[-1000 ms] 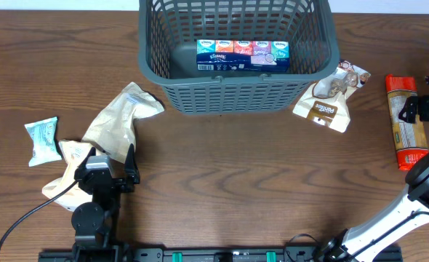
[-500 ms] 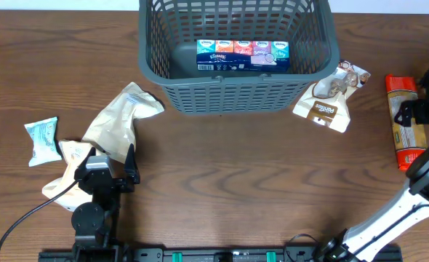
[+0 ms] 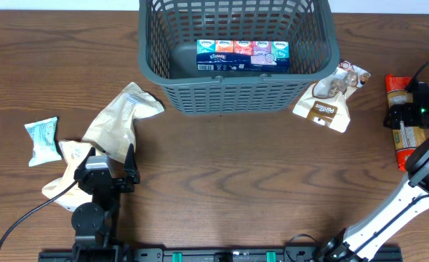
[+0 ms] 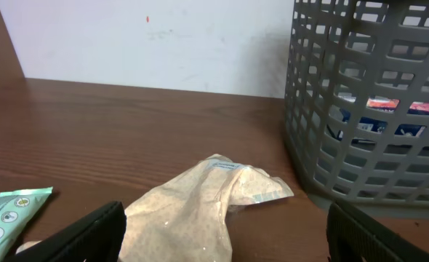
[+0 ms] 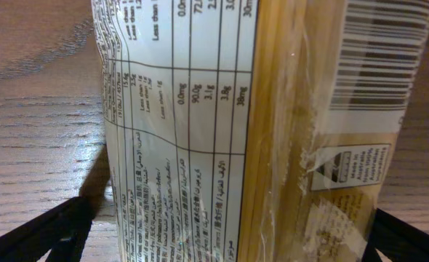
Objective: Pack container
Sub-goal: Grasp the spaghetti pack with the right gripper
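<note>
The basket (image 3: 236, 94) loses its far rim at the overhead view's top edge; the right gripper (image 3: 409, 116) hides the pasta packet (image 3: 398, 84) midway.

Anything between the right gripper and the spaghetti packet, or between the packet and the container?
Nothing between the open right gripper and the spaghetti packet. A brown-and-white pouch lies by the container's right corner, on the direct path; lifting over it should clear.

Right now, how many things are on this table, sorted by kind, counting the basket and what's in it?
Dark grey basket: 1
Kleenex tissue pack, inside the basket: 1
Tan pouch: 1
Cream packet with yellow print, partly hidden, looks separate: 1
Teal packet: 1
Brown-and-white pouch: 1
Spaghetti pack: 1
Total: 7
</note>
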Available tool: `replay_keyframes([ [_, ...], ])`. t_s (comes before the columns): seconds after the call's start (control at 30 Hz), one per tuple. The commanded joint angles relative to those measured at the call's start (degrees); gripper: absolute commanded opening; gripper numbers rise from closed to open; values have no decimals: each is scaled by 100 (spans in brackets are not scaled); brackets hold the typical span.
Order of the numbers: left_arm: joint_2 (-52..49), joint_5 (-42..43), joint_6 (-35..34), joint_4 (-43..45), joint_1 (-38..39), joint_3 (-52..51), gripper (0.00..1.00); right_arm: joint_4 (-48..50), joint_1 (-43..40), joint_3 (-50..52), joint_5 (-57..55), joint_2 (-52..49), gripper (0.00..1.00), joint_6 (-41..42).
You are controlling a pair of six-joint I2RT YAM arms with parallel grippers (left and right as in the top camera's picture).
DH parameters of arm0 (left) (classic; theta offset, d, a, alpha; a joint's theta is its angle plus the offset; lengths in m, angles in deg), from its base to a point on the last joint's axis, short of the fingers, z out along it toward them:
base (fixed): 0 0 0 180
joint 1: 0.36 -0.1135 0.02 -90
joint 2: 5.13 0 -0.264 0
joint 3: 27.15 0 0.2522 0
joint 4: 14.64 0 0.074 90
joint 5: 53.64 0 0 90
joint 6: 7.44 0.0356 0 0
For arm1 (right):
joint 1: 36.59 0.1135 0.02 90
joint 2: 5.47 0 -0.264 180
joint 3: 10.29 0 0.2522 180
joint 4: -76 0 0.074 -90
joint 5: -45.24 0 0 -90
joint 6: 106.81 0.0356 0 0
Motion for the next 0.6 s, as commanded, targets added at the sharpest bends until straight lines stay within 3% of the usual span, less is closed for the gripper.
replay_keyframes([
  [0.0,-7,-105,-129,31,28,-94,81,11,101,-2,105,-221,93,59],
  [0.1,-7,-107,-129,35,28,-94,81,9,101,-2,361,-221,81,61],
  [0.4,-7,-105,-129,118,28,-94,81,37,101,-2,822,-221,64,155],
  [0.57,-7,-105,-129,140,28,-94,81,35,101,-2,822,-221,49,249],
])
